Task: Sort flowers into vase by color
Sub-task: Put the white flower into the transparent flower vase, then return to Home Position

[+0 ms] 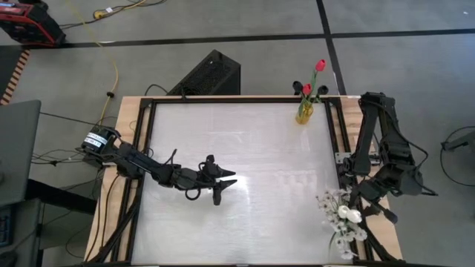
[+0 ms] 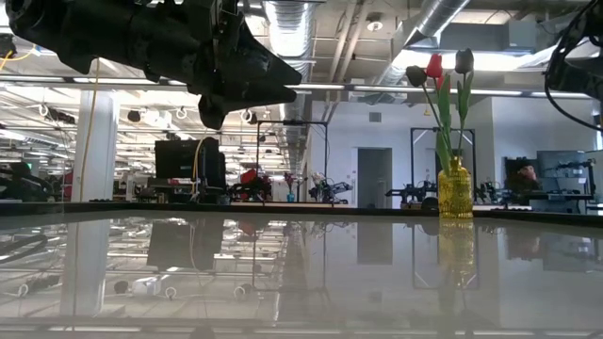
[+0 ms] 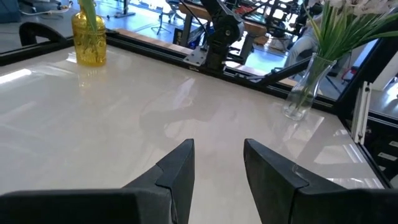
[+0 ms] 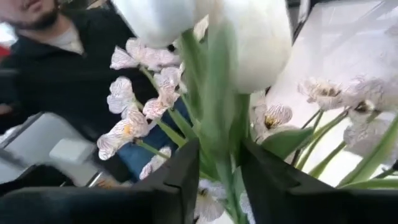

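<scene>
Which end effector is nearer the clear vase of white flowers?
Right. The right end effector is in among the white flowers in the clear vase; the left end effector hovers mid-table, well apart.

Glossy white table top (image 1: 237,148), wood edge; yellow glass vase (image 1: 304,113), clear glass vase (image 3: 303,92).

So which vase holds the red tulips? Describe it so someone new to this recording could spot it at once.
Start from the white table and go to its far edge on the right arm's side. There stands the yellow glass vase, apart from both grippers, with red tulips and dark ones. The only other vase, clear, sits at the near corner on the same side and holds white flowers.
</scene>
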You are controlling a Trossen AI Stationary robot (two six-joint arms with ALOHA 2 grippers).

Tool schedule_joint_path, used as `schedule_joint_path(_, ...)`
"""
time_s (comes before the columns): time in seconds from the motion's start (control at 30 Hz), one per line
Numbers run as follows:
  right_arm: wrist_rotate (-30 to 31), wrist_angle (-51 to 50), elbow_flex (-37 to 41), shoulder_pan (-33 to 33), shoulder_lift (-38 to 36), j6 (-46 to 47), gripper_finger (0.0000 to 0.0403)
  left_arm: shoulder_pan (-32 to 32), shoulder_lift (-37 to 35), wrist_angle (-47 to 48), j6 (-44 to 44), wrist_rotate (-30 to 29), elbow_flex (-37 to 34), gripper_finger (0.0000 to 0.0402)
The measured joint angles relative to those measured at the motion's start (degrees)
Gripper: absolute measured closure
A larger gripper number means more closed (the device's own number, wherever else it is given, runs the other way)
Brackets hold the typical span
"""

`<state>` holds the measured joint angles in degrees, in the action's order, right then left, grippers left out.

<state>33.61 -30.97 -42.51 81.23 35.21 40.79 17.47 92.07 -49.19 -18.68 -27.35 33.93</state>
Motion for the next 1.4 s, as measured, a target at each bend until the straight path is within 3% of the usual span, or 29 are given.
schedule_joint_path(0.2,-3.9,-4.6,-4.7,0.0,-0.1,0.8,0.0227,-0.1,0.0,-0.3,0.2,0.0,0.0,0.0275)
schedule_joint_path(0.6,-3.8,-16.9,-16.0,0.0,0.0,0.7,0.0238,-0.5,0.0,-0.7,0.6,0.0,0.0,0.0275)
schedule_joint_path(0.73,-2.8,-16.3,-19.4,0.0,0.0,-3.6,0.0239,-0.5,0.0,-0.8,1.8,0.0,0.0,0.0275)
schedule_joint_path(0.87,1.9,-16.1,-23.7,0.0,0.0,-6.4,0.0239,-1.0,0.0,-0.9,2.6,0.2,0.0,0.0275)
schedule_joint_path(1.13,26.0,-16.3,-27.6,0.0,-0.1,-8.4,0.0242,-2.4,0.0,-0.9,5.1,1.7,0.0,0.0275)
schedule_joint_path(1.4,27.8,-16.1,-21.9,-1.7,2.9,3.8,0.0278,-2.4,0.0,0.7,10.8,5.0,0.0,0.0275)
